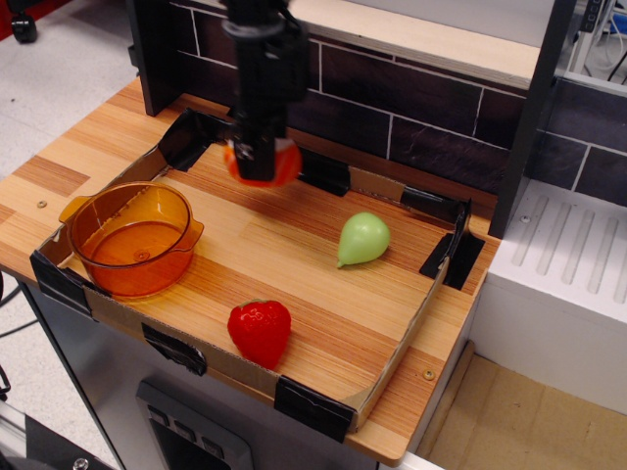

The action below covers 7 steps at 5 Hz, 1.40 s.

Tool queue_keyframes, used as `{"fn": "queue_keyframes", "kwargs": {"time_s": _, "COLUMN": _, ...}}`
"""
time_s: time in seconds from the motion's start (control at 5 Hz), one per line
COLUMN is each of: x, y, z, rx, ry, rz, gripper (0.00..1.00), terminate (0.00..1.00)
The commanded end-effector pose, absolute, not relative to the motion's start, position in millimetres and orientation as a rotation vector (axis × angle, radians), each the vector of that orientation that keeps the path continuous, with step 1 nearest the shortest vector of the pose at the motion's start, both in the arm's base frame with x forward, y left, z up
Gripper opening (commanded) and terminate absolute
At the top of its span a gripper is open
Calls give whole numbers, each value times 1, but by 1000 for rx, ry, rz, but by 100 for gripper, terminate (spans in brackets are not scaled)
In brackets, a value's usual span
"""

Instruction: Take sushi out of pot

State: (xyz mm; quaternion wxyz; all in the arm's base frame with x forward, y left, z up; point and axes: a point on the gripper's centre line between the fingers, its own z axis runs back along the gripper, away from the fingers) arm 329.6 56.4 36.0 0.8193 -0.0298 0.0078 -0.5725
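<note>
My black gripper point(259, 168) hangs over the back middle of the wooden board and is shut on the orange sushi point(281, 164), which shows on both sides of the fingers. The sushi is held a little above the board, to the right of and behind the pot. The transparent orange pot point(132, 238) stands at the front left of the board, upright, with nothing visible inside it.
A red strawberry point(260, 331) lies near the front edge and a green pear point(363, 238) lies at the middle right. A low cardboard rim with black tape point(313, 407) borders the board. A dark brick wall point(392, 103) rises behind, and a white ribbed unit point(568, 255) stands at the right.
</note>
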Motion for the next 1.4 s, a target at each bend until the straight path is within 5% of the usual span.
{"fn": "queue_keyframes", "kwargs": {"time_s": 0.0, "x": 346, "y": 59, "z": 27, "rx": 10, "ry": -11, "rz": -1267, "gripper": 0, "terminate": 0}}
{"fn": "queue_keyframes", "kwargs": {"time_s": 0.2, "x": 344, "y": 57, "z": 26, "rx": 19, "ry": 28, "rz": -1299, "gripper": 100, "terminate": 0}}
{"fn": "queue_keyframes", "kwargs": {"time_s": 0.6, "x": 347, "y": 68, "z": 66, "rx": 85, "ry": -44, "rz": -1275, "gripper": 100, "terminate": 0}}
{"fn": "queue_keyframes", "kwargs": {"time_s": 1.0, "x": 337, "y": 82, "z": 155, "rx": 53, "ry": -218, "rz": -1181, "gripper": 100, "terminate": 0}}
{"fn": "queue_keyframes", "kwargs": {"time_s": 1.2, "x": 337, "y": 82, "z": 155, "rx": 53, "ry": -218, "rz": -1181, "gripper": 100, "terminate": 0}}
